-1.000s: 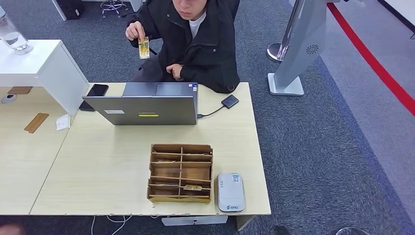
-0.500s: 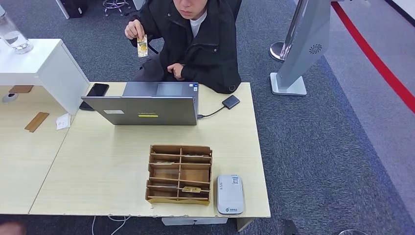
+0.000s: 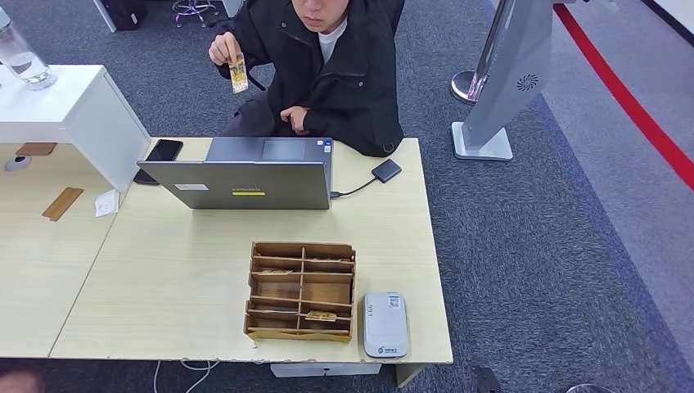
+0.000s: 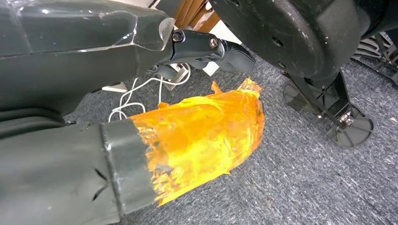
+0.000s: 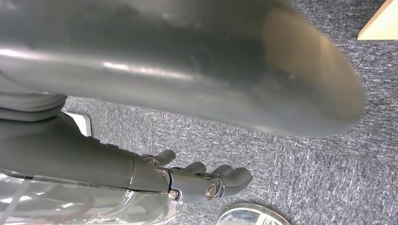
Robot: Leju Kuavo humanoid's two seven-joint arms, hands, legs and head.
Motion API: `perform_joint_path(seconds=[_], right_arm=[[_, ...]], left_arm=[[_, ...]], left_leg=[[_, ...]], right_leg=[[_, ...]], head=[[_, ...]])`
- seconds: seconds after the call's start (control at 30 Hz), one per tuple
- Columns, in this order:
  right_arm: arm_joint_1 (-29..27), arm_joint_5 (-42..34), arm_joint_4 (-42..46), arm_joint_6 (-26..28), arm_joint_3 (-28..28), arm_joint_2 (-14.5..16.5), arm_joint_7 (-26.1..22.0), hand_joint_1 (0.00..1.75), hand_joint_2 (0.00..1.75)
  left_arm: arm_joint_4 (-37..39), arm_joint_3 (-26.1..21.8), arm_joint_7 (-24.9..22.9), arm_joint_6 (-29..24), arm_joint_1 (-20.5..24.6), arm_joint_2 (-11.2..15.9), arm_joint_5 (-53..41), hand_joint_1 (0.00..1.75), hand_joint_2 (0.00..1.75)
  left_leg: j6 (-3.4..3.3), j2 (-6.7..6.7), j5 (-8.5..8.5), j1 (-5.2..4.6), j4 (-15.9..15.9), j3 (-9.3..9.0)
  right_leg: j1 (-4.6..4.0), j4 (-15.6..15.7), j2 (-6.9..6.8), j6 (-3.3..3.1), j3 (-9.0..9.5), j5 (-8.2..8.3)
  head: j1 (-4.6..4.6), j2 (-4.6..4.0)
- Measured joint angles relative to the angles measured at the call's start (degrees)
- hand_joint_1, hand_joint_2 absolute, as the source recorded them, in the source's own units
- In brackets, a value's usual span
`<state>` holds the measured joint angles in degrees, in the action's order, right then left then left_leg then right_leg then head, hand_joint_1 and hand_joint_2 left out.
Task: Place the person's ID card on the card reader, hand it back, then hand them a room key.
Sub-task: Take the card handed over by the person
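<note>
At the twelve o'clock edge of the head view, an ID card (image 3: 238,74) is held up by the seated person's (image 3: 327,74) raised hand (image 3: 223,49), well beyond the counter (image 3: 180,270). The card reader (image 3: 385,324) lies at five o'clock on the counter, just beside a wooden organizer (image 3: 301,290); a laptop (image 3: 245,176) stands between organizer and person. The left robot hand (image 4: 206,47) hangs over carpet, nothing grasped, fingers loosely extended. The right robot hand (image 5: 202,180) is likewise unloaded, fingers slightly curled.

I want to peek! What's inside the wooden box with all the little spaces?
The wooden box has small cards lying in a few compartments; one card sits near the front. The dividers hide parts of others.
</note>
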<state>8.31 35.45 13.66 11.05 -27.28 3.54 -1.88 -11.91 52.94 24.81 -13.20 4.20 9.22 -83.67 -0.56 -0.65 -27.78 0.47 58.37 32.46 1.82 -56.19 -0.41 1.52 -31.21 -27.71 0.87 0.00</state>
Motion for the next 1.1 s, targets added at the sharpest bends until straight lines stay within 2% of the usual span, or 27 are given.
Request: perform_joint_path(seconds=[0.33, 0.6, 0.73, 0.83, 0.97, 1.1], right_arm=[[0.1, 0.5, 0.0, -0.2, -0.3, -0.1, 0.0, 0.0, 0.0], [-0.1, 2.1, 0.1, -0.2, 0.4, -0.1, -0.8, 0.0, 0.0], [-1.1, -2.1, 0.2, 2.5, -0.7, -0.9, -5.3, 0.0, 0.0], [-1.0, -5.6, 1.0, 4.2, -2.9, -3.1, -9.4, 0.0, 0.0], [-0.2, -6.9, 2.3, 4.4, -4.9, -5.7, -11.0, 0.0, 0.0], [0.2, -7.8, 3.1, 4.7, -5.9, -6.6, -13.1, 0.0, 0.0]], left_arm=[[0.0, 0.3, 0.2, 0.8, 0.2, -0.1, -0.2, 0.0, 0.0], [0.0, 1.0, -2.0, 1.9, 0.4, -0.9, -0.8, 0.0, 0.0], [0.0, 1.9, -4.8, 2.0, 0.2, -1.7, -2.4, 0.0, 0.0], [0.0, 2.4, -6.6, 2.6, 0.1, -2.4, -2.7, 0.0, 0.0], [0.0, 2.7, -7.2, 3.1, 0.0, -2.7, -2.2, 0.0, 0.0], [0.0, 2.8, -7.3, 3.4, -0.1, -2.7, -1.8, 0.0, 0.0]], left_leg=[[0.0, 0.0, 0.0, 0.0, 0.0, -0.01], [0.0, 0.0, 0.0, -0.01, 0.0, -0.03], [0.0, 0.0, -0.01, -0.08, 0.0, -0.01], [-0.01, 0.01, -0.01, -0.12, 0.0, -0.01], [-0.05, 0.01, 0.01, -0.17, 0.0, -0.03], [-0.07, 0.0, 0.03, -0.18, 0.0, -0.02]], right_leg=[[-0.01, 0.0, 0.0, 0.0, 0.0, 0.0], [0.0, 0.0, -0.01, 0.0, 0.01, 0.0], [0.05, 0.0, -0.01, 0.0, -0.01, 0.0], [0.08, 0.0, 0.0, 0.02, 0.0, 0.01], [0.12, 0.0, 0.01, 0.06, 0.01, 0.04], [0.13, 0.0, -0.01, 0.09, 0.02, 0.06]], head=[[0.0, 0.0], [0.0, 0.0], [-0.02, 0.0], [0.01, 0.0], [-0.02, 0.0], [-0.03, 0.0]])
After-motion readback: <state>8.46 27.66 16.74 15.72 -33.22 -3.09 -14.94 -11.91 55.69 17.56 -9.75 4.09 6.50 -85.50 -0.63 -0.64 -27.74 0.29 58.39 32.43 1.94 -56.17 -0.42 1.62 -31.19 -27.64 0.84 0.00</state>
